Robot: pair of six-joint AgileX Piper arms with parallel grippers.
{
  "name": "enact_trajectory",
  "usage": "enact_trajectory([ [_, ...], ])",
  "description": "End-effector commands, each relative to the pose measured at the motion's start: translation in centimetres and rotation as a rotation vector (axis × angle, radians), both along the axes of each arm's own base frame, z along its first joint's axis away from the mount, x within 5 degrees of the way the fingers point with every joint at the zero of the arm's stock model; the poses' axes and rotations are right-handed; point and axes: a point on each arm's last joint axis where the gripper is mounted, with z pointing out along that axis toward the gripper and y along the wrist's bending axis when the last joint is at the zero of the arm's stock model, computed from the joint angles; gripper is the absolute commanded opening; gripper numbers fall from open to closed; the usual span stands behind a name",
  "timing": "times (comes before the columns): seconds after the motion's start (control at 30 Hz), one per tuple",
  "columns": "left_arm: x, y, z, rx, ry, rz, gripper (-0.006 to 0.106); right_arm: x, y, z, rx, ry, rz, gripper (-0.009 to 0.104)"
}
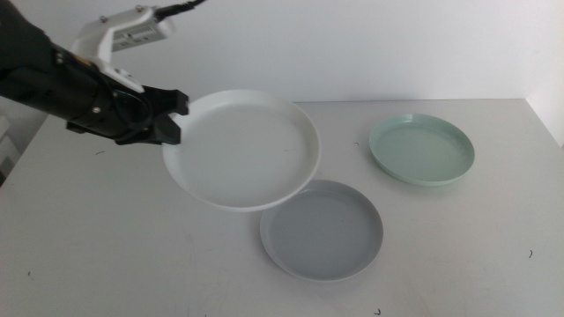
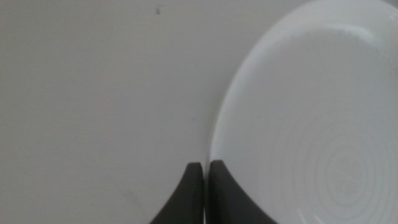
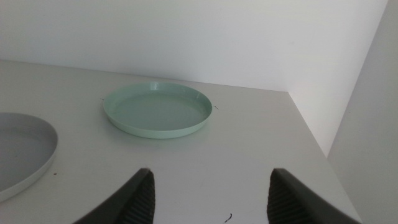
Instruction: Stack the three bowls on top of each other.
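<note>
- While the left hand [image 1: 176, 119] comes in from nine o'clock, its jaws are pinched together on the rim of the white bowl [image 1: 242, 148], which hangs tilted above the table [image 1: 97, 238].
- Partly under that bowl's five o'clock edge, the grey-blue bowl [image 1: 324, 233] lies flat.
- At two o'clock, well apart, sits the mint green bowl [image 1: 423, 150].
- Right hand [image 3: 210, 186]: jaws spread apart, holding nothing, out of the middle view.

White bowl [image 1: 242, 148] lifted, tilted, overlapping grey-blue bowl's [image 1: 322, 232] rim in view (that one flat on table); mint bowl [image 1: 422, 150] apart.
</note>
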Motion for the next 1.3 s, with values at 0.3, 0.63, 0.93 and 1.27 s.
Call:
enact_trajectory([
  [0.3,1.6,-8.1,-3.1,-0.057,-0.034,-0.09,0.0,-0.2,-0.1,1.1,-0.02,-0.111,-0.013,0.047],
  [0.63,3.3,-11.0,-8.4,-0.039,0.014,-0.091,0.0,-0.2,-0.1,1.1,-0.02,-0.111,-0.013,0.047],
  [0.93,4.2,-11.5,-10.5,-0.026,0.014,-0.107,0.0,-0.2,-0.1,1.1,-0.02,-0.111,-0.013,0.047],
  [1.27,4.5,-11.6,-11.2,-0.019,0.023,-0.109,0.025,-0.2,-0.1,1.1,-0.02,-0.111,-0.013,0.047],
])
